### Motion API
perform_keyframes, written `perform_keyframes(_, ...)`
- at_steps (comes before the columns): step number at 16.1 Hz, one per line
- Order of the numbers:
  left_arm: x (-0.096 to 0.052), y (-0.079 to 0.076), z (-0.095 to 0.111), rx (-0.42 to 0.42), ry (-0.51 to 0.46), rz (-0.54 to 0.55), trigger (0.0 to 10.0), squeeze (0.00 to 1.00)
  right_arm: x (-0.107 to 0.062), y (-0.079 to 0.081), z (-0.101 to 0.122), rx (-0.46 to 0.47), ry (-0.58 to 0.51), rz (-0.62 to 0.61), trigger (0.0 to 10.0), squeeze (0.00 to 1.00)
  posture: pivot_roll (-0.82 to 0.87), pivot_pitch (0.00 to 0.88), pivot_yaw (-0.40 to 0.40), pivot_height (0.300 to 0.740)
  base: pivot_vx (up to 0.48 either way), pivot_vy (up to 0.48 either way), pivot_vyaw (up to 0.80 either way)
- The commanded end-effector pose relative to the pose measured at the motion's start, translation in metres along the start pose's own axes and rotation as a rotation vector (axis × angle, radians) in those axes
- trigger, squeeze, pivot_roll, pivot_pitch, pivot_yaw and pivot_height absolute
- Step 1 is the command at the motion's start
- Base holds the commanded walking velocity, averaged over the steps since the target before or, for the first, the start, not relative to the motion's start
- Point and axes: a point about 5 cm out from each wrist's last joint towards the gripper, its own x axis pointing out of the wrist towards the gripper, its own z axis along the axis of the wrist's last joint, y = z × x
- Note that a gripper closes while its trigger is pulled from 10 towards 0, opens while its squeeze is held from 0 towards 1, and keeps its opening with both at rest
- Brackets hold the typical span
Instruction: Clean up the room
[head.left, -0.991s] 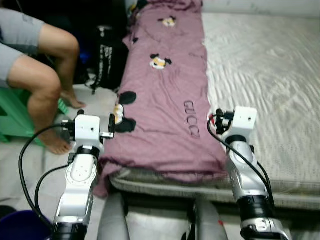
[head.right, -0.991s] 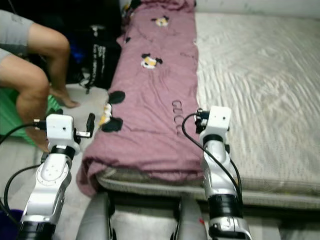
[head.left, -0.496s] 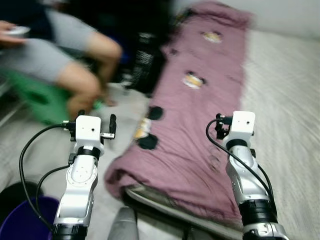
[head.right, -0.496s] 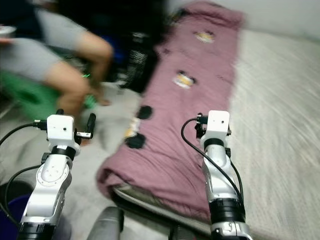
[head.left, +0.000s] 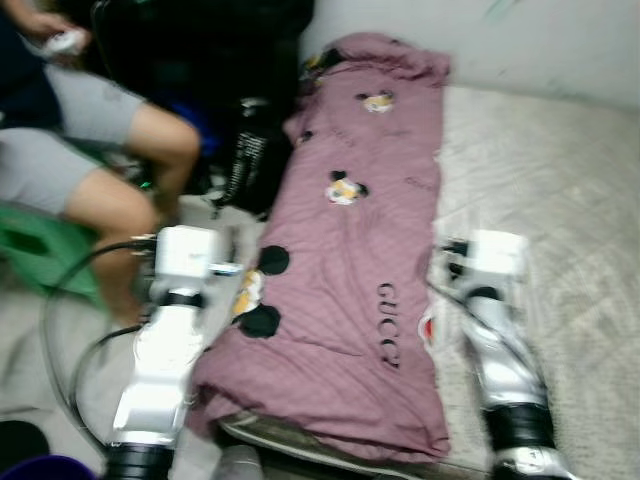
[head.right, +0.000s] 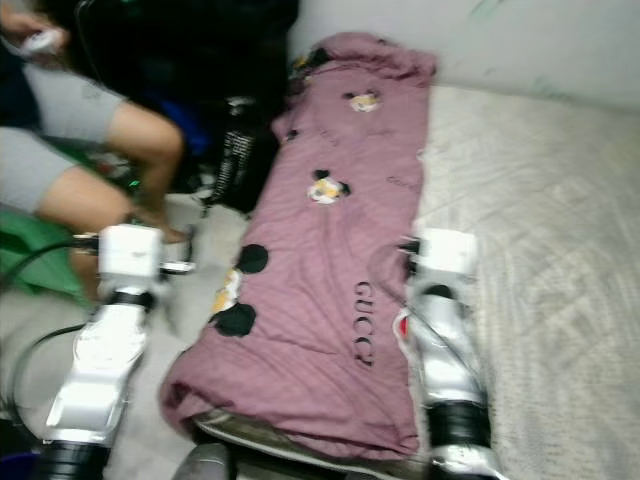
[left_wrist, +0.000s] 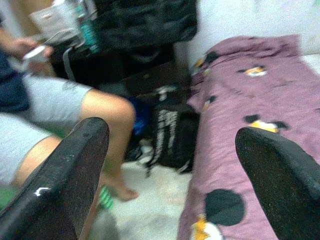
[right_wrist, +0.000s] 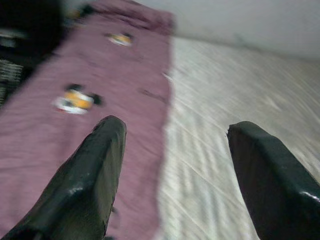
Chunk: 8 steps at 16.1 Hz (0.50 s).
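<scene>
Right gripper (right_wrist: 172, 165) agape above blanket (head.left: 355, 260) edge

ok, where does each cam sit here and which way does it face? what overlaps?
Left eye view: head camera, looking down and forward at the purple blanket on the mattress; both silver arms show, left gripper beside the bed, right gripper over it.
Right eye view: stereo twin, same scene, slightly offset.
Left wrist view: along its two open black fingers, toward the seated person and black bag.
Right wrist view: along its open fingers, toward the blanket's edge on the mattress.
Shared: the blanket appears in all four.
</scene>
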Motion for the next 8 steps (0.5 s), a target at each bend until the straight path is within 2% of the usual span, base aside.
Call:
perform_keyframes(1,-0.0014,0.0012,-0.0072,0.000,0.042,0.019,10.0,0.00,0.0017,0.0023,0.0041,-0.005,-0.012,0.005,10.0,0.00,0.09,0.000,-0.002,0.740,0.000,0.000,0.00)
perform_keyframes(8,-0.0009,-0.0060,-0.0051,-0.040,0.036,-0.023,10.0,0.00,0.0024,0.0087,0.0084,0.001,-0.034,0.025,10.0,0.00,0.09,0.000,0.000,0.740,0.000,0.000,0.00)
